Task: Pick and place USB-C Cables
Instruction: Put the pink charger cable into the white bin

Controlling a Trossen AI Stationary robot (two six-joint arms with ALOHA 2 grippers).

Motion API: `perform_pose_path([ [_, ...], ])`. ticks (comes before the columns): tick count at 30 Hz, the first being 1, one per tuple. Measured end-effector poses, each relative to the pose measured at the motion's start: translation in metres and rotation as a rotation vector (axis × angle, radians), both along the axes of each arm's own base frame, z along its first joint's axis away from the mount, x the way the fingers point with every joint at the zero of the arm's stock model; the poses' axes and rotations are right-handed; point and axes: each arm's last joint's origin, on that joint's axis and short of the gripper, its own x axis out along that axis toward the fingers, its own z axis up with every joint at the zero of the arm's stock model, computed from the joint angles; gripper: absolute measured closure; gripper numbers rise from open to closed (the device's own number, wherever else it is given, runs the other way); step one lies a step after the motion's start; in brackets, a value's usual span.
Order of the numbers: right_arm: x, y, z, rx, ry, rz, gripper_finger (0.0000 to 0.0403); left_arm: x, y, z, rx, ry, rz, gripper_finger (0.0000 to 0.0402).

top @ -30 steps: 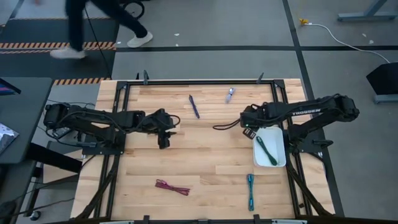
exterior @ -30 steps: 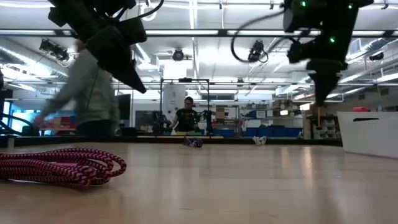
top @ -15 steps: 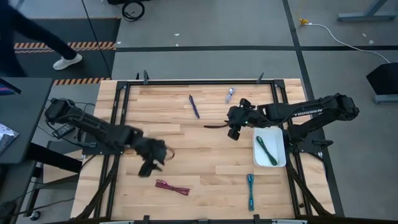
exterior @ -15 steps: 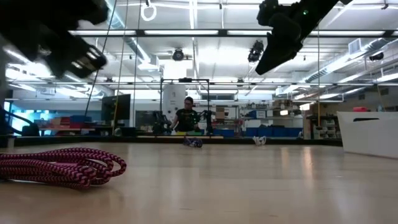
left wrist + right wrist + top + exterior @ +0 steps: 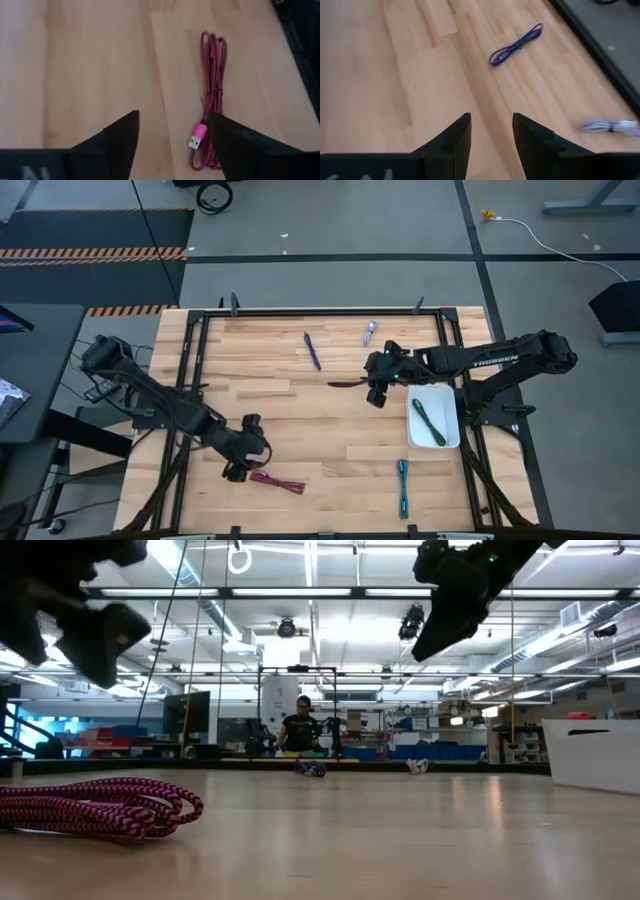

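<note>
The maroon red cable [image 5: 277, 479] lies flat on the table near the front left; it also shows in the left wrist view [image 5: 211, 95] and the low view [image 5: 95, 807]. My left gripper [image 5: 236, 470] hangs open just left of it, above the table. The green cable [image 5: 430, 422] lies in the white tray [image 5: 448, 400]. The teal cable [image 5: 403, 487] lies at the front right. The dark purple cable [image 5: 313, 350] and the silvery lilac cable [image 5: 370, 332] lie at the far side; both show in the right wrist view [image 5: 515, 45] [image 5: 610, 126]. My right gripper [image 5: 375, 395] is open and empty, left of the tray.
A black metal frame [image 5: 320, 311] runs around the table's edges. Bare wood lies in the table's middle [image 5: 320, 420]. In the low view a person [image 5: 299, 727] sits far behind the table.
My left gripper has swung from the table's left middle toward the near edge and down, ending beside the maroon red cable. My right gripper has moved from the tray toward the table's left, then held still. A person walking past the far left corner has left the view.
</note>
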Motion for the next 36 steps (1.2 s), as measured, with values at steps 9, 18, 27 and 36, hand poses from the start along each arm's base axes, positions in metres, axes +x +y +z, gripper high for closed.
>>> perform_pose_path([
  [9,-0.004,0.011,-0.004,0.099,0.047,0.070,0.0251,0.019,-0.037,-0.025,-0.117,0.050,0.001,0.0119],
  [18,-0.008,0.025,-0.007,0.096,0.093,0.127,0.0251,0.038,-0.069,-0.030,0.075,0.296,0.023,0.0126],
  [27,-0.009,0.037,-0.007,0.094,0.097,0.178,0.0251,0.052,-0.065,-0.060,0.140,0.430,0.134,0.0129],
  [36,-0.010,0.041,-0.007,0.086,0.108,0.202,0.0251,0.067,-0.066,-0.046,0.133,0.396,0.208,0.0284],
])
